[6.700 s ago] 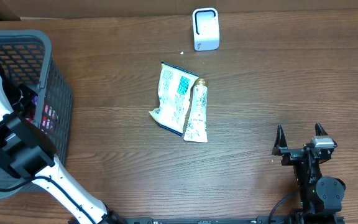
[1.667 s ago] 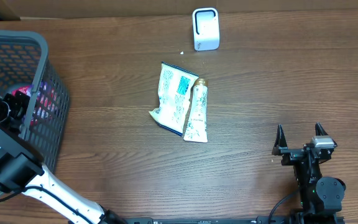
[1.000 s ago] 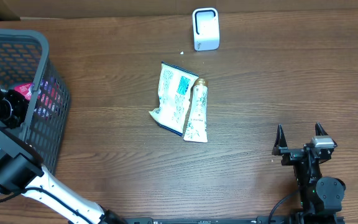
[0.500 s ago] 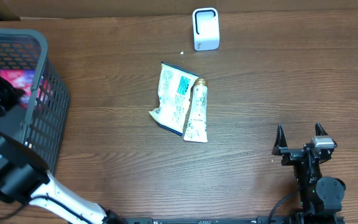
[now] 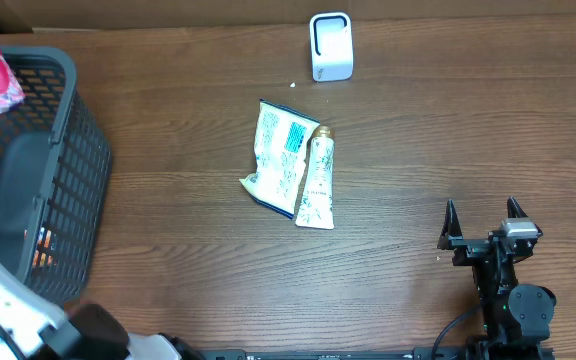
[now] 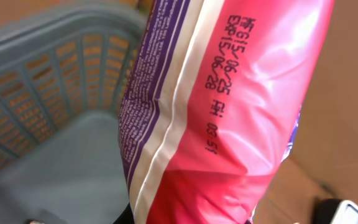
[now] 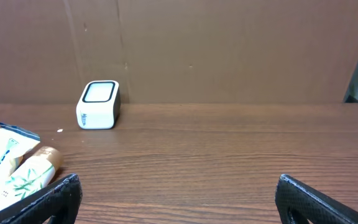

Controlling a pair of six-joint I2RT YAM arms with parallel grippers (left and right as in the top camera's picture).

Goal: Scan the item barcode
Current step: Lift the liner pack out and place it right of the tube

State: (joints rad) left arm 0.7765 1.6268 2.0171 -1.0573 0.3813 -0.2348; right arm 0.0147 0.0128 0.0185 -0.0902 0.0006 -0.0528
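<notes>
Pink and purple glossy plastic packet [image 6: 229, 124] fills most of the left wrist view, with a cream stripe running down it between a block of small print and a dark printed date code on the pink face. Behind it is the inside of the grey plastic mesh basket [image 6: 55, 93]. In the overhead view the packet appears at the upper left edge of the frame, above the far rim of the basket, which takes up the left side. The left gripper is closed on the packet, though its fingers are hidden behind the wrapper. The white left arm [image 5: 3, 315] crosses the lower left corner. Well apart from the packet, at the top centre of the brown wooden table [image 5: 448, 130], stands the white box-shaped scanner [image 5: 330, 46]. At the middle of the frame a blue and white flat pouch [image 5: 278, 155] and a cream tube with a gold cap [image 5: 316, 182] lie side by side, touching. The right gripper [image 5: 482, 215] sits at the lower right with its jaws spread wide and nothing between them. Its wrist view shows a black fingertip in each lower corner, the scanner at left of centre before a brown cardboard wall [image 7: 229, 50], and the pouch and tube at the lower left edge
</notes>
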